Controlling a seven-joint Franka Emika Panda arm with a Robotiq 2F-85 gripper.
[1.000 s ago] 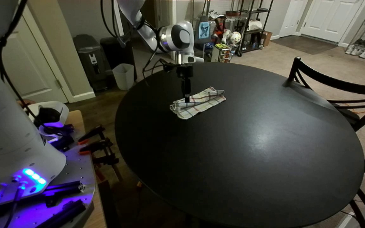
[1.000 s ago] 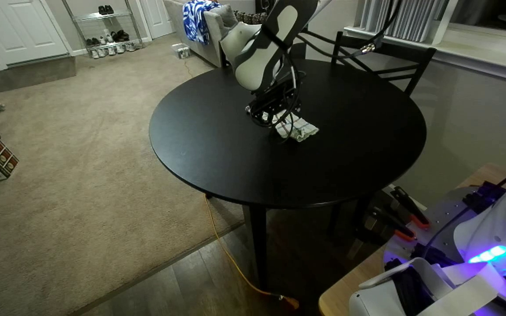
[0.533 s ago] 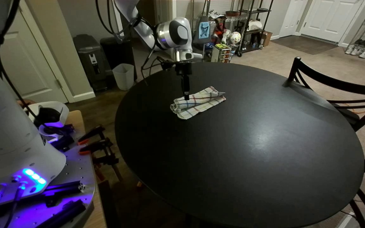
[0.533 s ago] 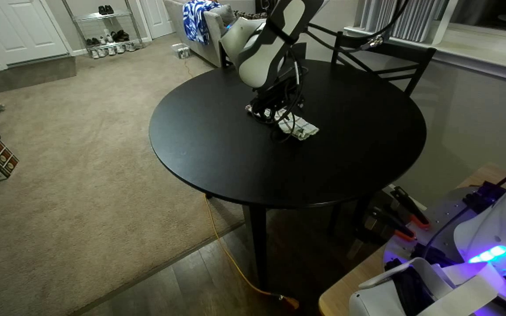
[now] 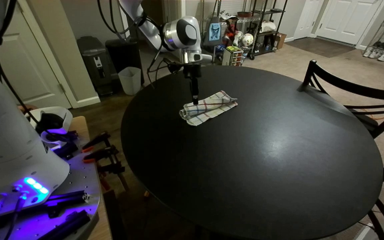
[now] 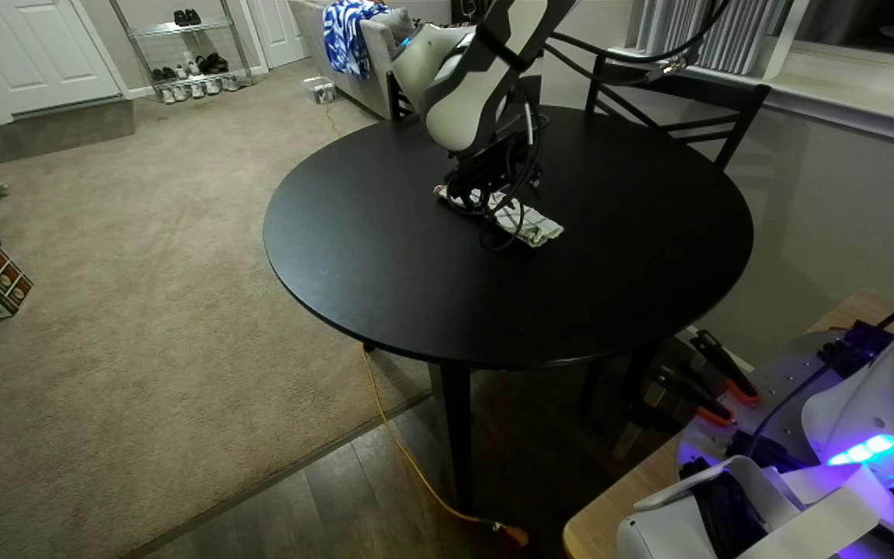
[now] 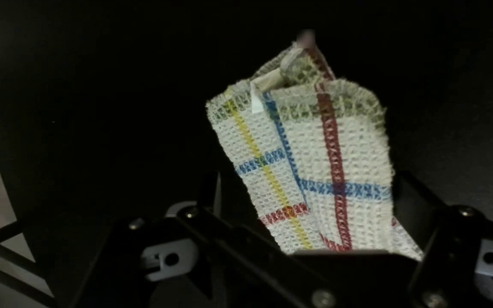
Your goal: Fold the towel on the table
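Coarsely woven cloth towel [image 7: 357,154], smooth, faintly glossy surface [image 5: 245,160], matt claw [image 5: 195,100] with metal-looking screws [image 7: 323,298], glossy arm [image 5: 151,31] with shiny metal band [image 5: 171,36], rough carpet [image 6: 168,256], wood-look floor [image 6: 330,489]

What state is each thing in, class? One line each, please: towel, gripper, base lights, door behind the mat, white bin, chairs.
Towel: partly folded, upper layer askew over the lower, lying on the table.
Gripper: open, not gripping the towel.
Base lights: lit, blue.
Door: shut.
White bin: upright, open-topped.
Chairs: upright.
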